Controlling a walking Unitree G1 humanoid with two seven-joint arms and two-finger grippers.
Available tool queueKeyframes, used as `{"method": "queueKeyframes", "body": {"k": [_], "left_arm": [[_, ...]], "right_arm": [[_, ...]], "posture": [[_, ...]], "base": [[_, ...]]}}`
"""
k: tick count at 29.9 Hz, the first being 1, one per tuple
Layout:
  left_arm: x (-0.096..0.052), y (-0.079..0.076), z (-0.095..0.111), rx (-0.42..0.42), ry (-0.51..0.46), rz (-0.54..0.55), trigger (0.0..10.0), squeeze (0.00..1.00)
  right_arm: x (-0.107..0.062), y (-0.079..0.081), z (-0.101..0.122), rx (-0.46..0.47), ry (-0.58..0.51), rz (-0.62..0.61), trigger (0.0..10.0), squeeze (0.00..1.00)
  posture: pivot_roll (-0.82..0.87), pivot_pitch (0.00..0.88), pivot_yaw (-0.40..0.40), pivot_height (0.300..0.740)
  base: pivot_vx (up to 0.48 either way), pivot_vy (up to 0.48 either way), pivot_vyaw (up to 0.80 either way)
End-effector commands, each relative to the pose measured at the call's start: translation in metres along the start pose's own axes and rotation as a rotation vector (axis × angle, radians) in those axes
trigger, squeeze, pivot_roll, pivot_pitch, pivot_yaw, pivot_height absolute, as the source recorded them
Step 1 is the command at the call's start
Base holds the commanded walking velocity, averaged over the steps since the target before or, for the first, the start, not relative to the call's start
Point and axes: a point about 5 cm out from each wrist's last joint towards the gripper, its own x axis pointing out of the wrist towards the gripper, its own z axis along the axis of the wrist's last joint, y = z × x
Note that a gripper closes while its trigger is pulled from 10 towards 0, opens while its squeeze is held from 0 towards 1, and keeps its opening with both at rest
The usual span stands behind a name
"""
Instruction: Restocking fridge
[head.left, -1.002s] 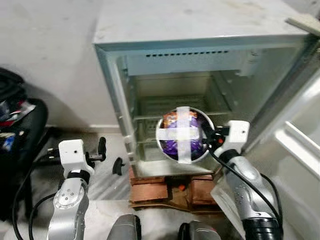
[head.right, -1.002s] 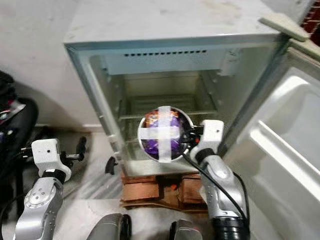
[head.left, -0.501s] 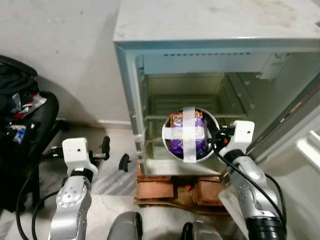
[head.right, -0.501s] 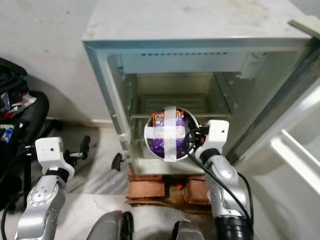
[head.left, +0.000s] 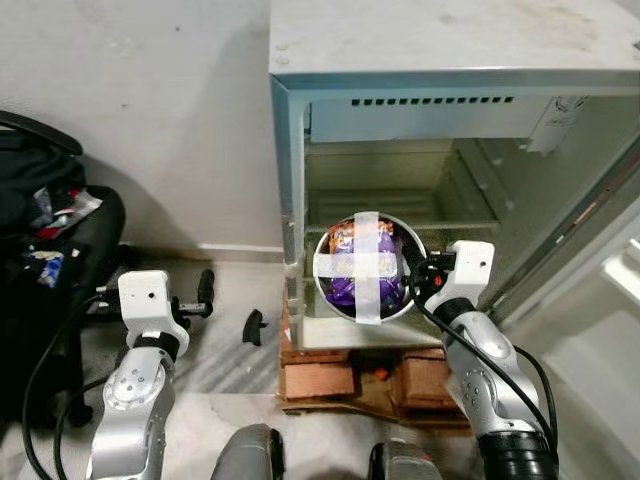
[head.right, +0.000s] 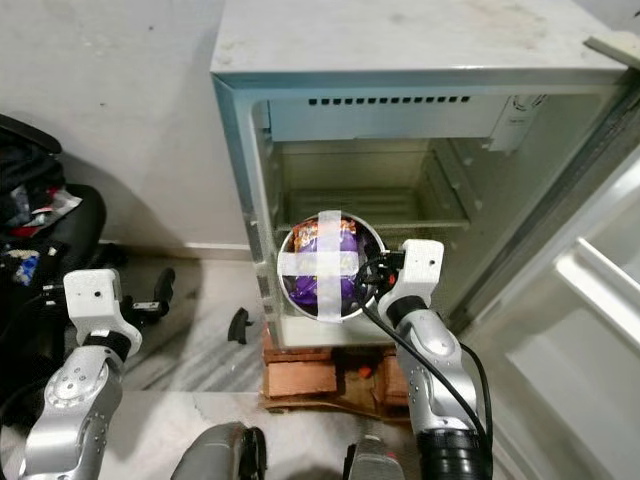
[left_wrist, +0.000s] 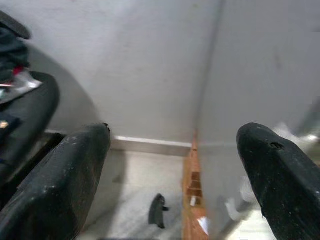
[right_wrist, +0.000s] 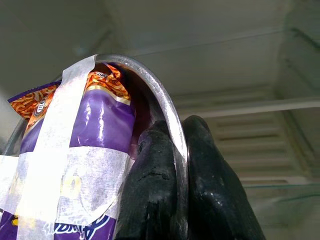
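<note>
Round steel bowl (head.left: 368, 267), tape-crossed purple packet (right_wrist: 90, 135), rim in right tool (right_wrist: 177, 165)

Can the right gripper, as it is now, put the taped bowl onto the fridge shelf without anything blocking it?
Probably yes. The right gripper pinches the rim of the taped bowl directly before the open fridge; the door is swung aside, and the shelf behind the bowl looks bare.

Steel bowl (head.left: 367, 267), round, tipped so mouth faces camera, held up right at fridge (head.left: 450, 150) opening, front of lower shelf. Purple/orange snack packet (right_wrist: 85, 135) inside, taped in with 2 white tape strips (head.left: 362, 266) crossed. Rim pinched by right gripper (right_wrist: 177, 165). Fridge small, door open, shelves bare.
</note>
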Motion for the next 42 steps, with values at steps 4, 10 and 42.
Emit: {"method": "queueKeyframes", "body": {"k": [4,10,42], "left_arm": [[0.0,-0.003,0.004,-0.011,-0.018,-0.026,10.0,0.0],[-0.001,-0.004,0.005,-0.019,-0.024,-0.038,10.0,0.0],[-0.029,0.006,-0.015,-0.034,0.051,-0.018,10.0,0.0]], "right_arm": [[0.002,-0.005,0.008,-0.014,-0.04,-0.029,10.0,0.0],[0.001,-0.007,0.009,-0.022,-0.048,-0.044,10.0,0.0],[-0.049,-0.016,-0.007,-0.036,0.045,-0.046,10.0,0.0]], "posture": [[0.06,0.117,0.019,0.74],[0.06,0.119,0.019,0.74],[0.04,0.121,0.013,0.74]], "base": [[0.0,0.0,0.0],[0.225,0.0,0.0],[0.238,0.0,0.0]]}}
